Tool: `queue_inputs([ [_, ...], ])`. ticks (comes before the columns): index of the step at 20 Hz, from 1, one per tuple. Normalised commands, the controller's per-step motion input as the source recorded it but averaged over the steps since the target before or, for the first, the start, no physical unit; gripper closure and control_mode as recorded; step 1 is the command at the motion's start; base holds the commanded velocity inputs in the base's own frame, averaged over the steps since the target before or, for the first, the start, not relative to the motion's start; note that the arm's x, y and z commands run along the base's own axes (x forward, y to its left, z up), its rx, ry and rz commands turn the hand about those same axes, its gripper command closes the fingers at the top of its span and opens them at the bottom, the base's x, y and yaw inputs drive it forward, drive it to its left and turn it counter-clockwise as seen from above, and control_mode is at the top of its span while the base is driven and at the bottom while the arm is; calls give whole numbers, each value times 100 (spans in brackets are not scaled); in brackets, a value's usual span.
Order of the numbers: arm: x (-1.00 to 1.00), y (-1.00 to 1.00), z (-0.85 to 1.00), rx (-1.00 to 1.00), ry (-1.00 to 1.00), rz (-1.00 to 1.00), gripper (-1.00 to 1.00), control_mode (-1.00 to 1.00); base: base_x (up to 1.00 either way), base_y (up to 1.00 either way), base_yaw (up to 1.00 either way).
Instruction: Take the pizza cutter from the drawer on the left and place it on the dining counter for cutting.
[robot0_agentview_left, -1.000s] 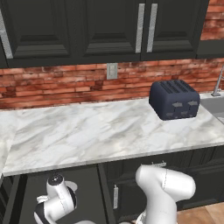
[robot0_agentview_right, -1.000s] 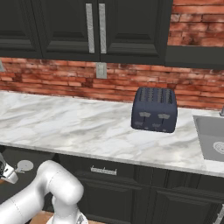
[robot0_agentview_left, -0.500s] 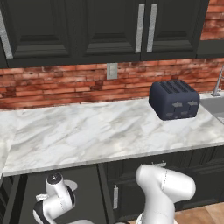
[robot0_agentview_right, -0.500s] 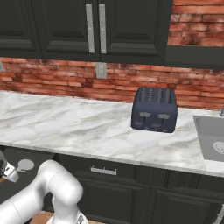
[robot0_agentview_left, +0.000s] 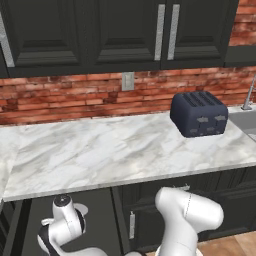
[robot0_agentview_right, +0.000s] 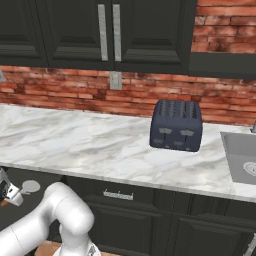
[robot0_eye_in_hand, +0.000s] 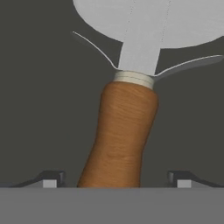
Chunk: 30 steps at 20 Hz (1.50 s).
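Note:
The pizza cutter lies on the dark floor of the open drawer, which is pulled out under the worktop at the lower left. In the hand view its orange-brown handle runs up from between my fingertips to the silver wheel blade at the top. My gripper is open and straddles the handle's end, with a gap on each side. From the right base view the gripper reaches down into the drawer, and the round blade lies just beside it. The dining counter is out of view.
A marble worktop overhangs the drawer. On it stand a dark blue toaster, and at the right a built-in sink. Black upper cabinets hang over a brick wall. Black base cabinet doors are right of the drawer.
The hand has edged very slightly inside the drawer. The cutter has shifted slightly with it; the drawer and the base views have not moved.

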Motion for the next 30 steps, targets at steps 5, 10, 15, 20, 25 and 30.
queue_inputs([
  [5,0,2,0,0,0,0,100,-100,0,0,0],
  [10,-1,0,0,0,0,0,100,-100,0,0,0],
  [15,-36,0,3,0,-4,0,100,-100,0,0,0],
  [20,-32,0,31,0,0,0,100,-100,0,0,0],
  [25,-31,0,44,0,0,0,100,-100,0,0,0],
  [30,-28,0,59,0,0,0,100,-100,0,0,0],
])
